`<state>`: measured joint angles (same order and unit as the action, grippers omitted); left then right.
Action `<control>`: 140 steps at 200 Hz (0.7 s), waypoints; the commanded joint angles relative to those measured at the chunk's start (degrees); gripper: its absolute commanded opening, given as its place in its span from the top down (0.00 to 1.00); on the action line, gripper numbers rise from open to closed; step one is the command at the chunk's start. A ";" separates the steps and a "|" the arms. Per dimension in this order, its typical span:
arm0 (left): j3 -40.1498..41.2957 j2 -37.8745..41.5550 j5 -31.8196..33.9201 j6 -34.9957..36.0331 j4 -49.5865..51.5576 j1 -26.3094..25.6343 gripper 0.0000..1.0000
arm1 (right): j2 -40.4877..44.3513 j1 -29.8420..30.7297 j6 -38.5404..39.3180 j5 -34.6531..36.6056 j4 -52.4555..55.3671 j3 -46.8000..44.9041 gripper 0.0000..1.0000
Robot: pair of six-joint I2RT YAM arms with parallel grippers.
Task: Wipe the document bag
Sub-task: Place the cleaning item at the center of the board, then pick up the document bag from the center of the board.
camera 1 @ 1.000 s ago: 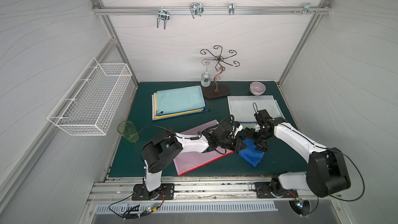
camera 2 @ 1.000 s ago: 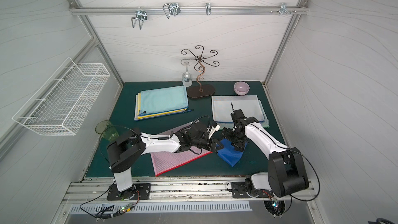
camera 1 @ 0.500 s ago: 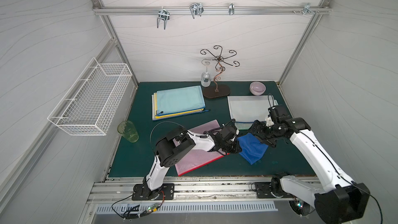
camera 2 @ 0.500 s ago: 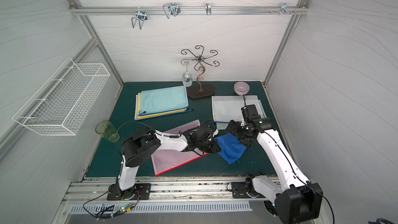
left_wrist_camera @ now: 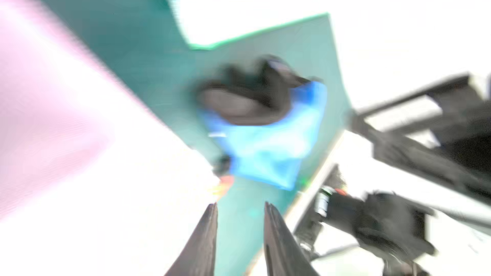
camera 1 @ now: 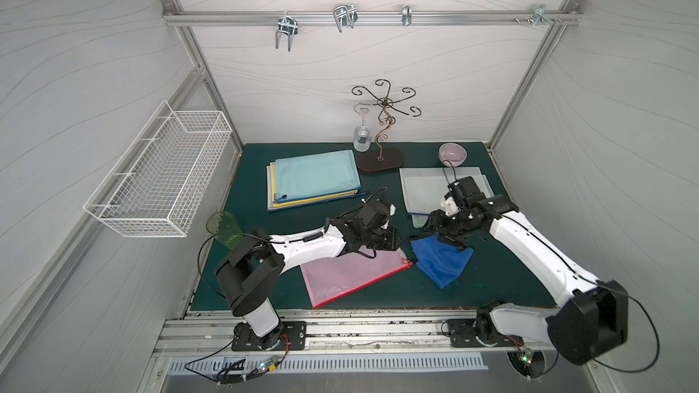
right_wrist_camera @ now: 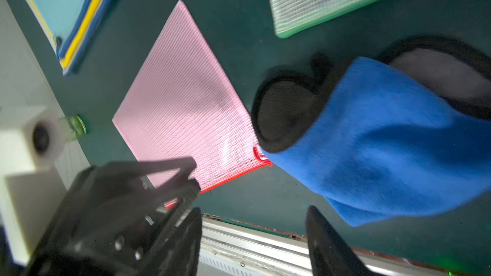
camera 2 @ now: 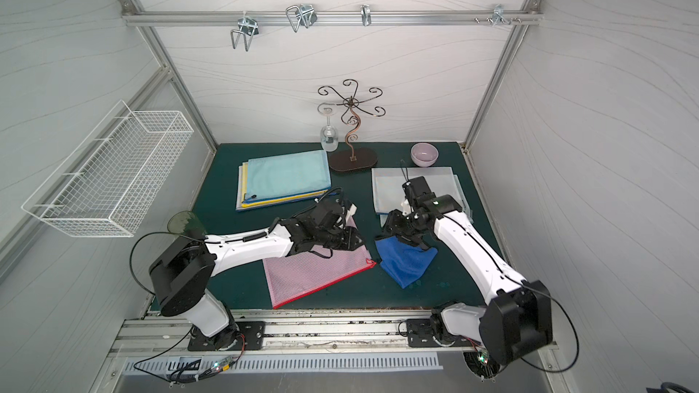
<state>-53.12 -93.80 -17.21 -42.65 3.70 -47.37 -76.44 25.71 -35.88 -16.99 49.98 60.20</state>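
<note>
Pink mesh document bag (camera 1: 351,272) lies flat at the green mat's (camera 1: 378,296) front, left gripper (left_wrist_camera: 240,205) narrowly parted and empty above its far edge; cloth pickup seems in hand, so the wide, empty right gripper (right_wrist_camera: 253,208) must pinch the blue cloth (camera 1: 440,264) just beside the bag.

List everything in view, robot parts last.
document bag: one, pink, front centre
cloth: one, blue, right of it
bag stack: one, light blue top, back left
pale bags: one stack, back right
bowl: one, lilac, back right
wine glass: one, clear, on stand
stand: one, dark, back centre
cup: one, green, left edge
basket: one, white, left wall
hooks: four, metal, back rail
left pincer: open, by bag
right pincer: open, at cloth
</note>
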 commanded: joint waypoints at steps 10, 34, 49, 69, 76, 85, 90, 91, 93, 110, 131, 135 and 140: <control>7.95 0.66 2.81 -3.37 4.90 3.19 0.68 | -13.37 5.87 4.28 -4.64 -6.94 5.36 0.42; 10.51 1.14 3.67 -3.88 4.74 4.21 0.68 | -22.59 6.28 6.34 -4.96 -11.38 7.11 0.37; 11.18 1.19 5.03 -4.36 5.64 4.56 0.68 | -25.99 5.84 7.83 -5.05 -13.91 7.45 0.36; 11.97 1.31 5.89 -4.86 6.68 5.27 0.68 | -30.22 5.06 9.66 -4.75 -15.11 7.91 0.35; 12.27 1.59 6.24 -4.97 7.08 5.60 0.68 | -30.98 4.84 10.00 -4.96 -16.02 7.54 0.35; 12.82 1.94 6.54 -5.09 7.39 5.96 0.68 | -31.85 4.92 10.51 -4.96 -16.85 6.98 0.36; 13.14 2.10 6.68 -5.16 7.54 6.22 0.68 | -32.56 5.03 10.75 -5.12 -17.00 6.86 0.36; 13.22 2.16 6.72 -5.20 7.54 6.27 0.68 | -32.68 5.08 10.79 -5.18 -17.01 6.82 0.36; 13.33 2.27 6.72 -5.26 7.57 6.36 0.68 | -32.95 5.17 10.93 -5.38 -17.01 6.78 0.37; 14.62 2.66 6.66 -5.67 6.87 7.27 0.68 | -34.81 6.12 11.18 -9.11 -18.80 5.32 0.38; 15.73 2.41 6.24 -6.04 5.86 8.07 0.69 | -36.29 8.12 10.73 -14.52 -21.05 4.28 0.40; 15.86 2.27 6.07 -6.14 5.64 8.09 0.69 | -36.36 8.55 10.64 -15.16 -21.39 4.14 0.40; 15.94 2.15 5.93 -6.06 5.46 8.17 0.69 | -36.45 9.03 10.56 -15.74 -21.66 4.09 0.40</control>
<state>-39.75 -90.06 -14.02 -47.77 4.82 -40.21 -108.47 31.44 -26.22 -27.33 31.90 67.29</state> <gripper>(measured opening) 0.313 0.601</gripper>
